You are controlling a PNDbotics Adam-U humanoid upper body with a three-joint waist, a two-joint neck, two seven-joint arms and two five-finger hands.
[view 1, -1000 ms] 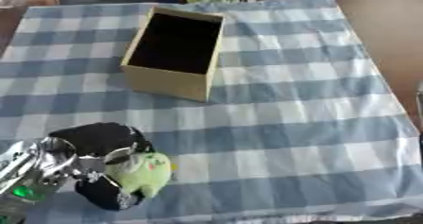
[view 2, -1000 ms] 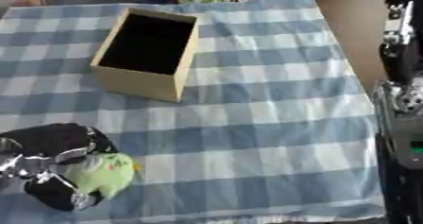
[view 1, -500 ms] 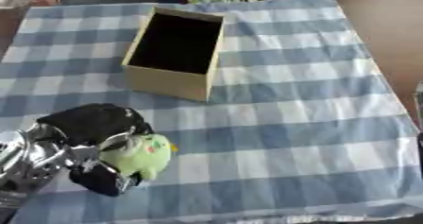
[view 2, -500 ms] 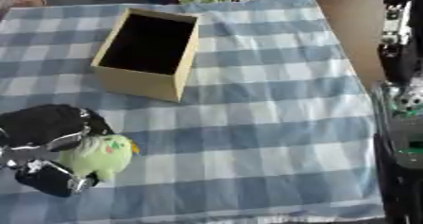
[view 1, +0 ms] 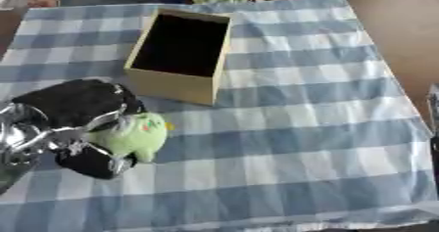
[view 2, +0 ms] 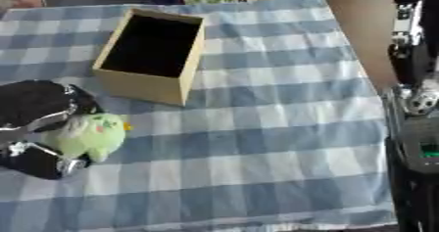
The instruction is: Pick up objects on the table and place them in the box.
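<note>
Between the left hand's (view 1: pixel 73 123) curled fingers (view 1: pixel 90 160), the green plush toy (view 1: pixel 133 135).

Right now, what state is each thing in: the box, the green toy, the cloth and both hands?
Box: upright on the cloth, top open, inside dark, nothing visible in it.
Green plush toy: held in the left hand, outside the box, near its front wall.
Left hand: fingers curled round the toy.
Right hand: only partly in view at the right edge; its pose cannot be made out.
Checked cloth: spread flat over the table.
</note>
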